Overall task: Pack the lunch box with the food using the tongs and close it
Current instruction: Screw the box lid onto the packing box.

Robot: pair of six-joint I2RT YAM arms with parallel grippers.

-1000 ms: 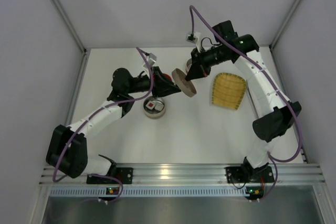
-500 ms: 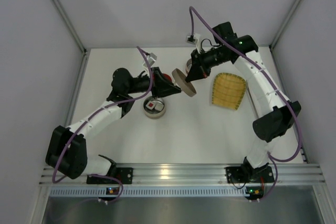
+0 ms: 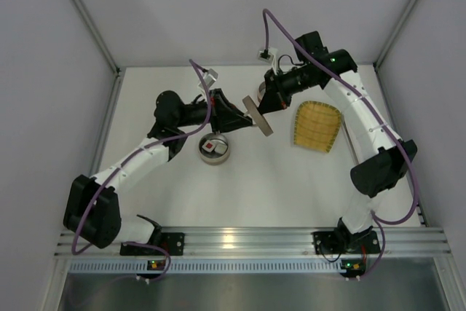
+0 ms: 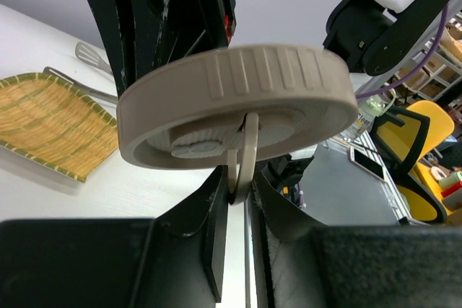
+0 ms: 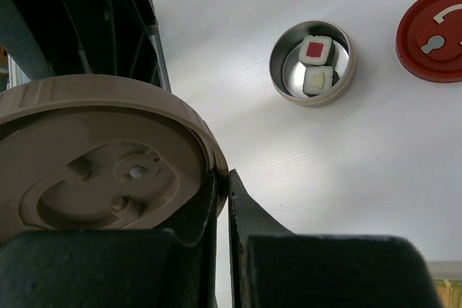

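A beige round lid [image 3: 260, 116] hangs on edge in the air between both arms. My left gripper [image 4: 240, 189] is shut on the ring handle [image 4: 249, 151] under the lid [image 4: 238, 102]. My right gripper [image 5: 224, 178] is shut on the rim of the same lid [image 5: 101, 156]. Below stands the open round lunch box tin [image 5: 346, 71], also in the top view [image 3: 215, 158]. It holds two pieces of food, one with a red centre [image 5: 316, 50] and one with a pale centre [image 5: 318, 79]. The silver tongs [image 4: 88, 54] lie on the table beside the mat, partly hidden.
A red round lid [image 5: 433, 34] lies flat on the table beyond the tin. A yellow woven mat [image 3: 318, 126] lies to the right under my right arm, and shows in the left wrist view [image 4: 50, 124]. White walls close in the table on three sides.
My left gripper has moved up a little at the lid's ring handle. The lid has turned more on edge. The red lid is now hidden under my left gripper in the top view.
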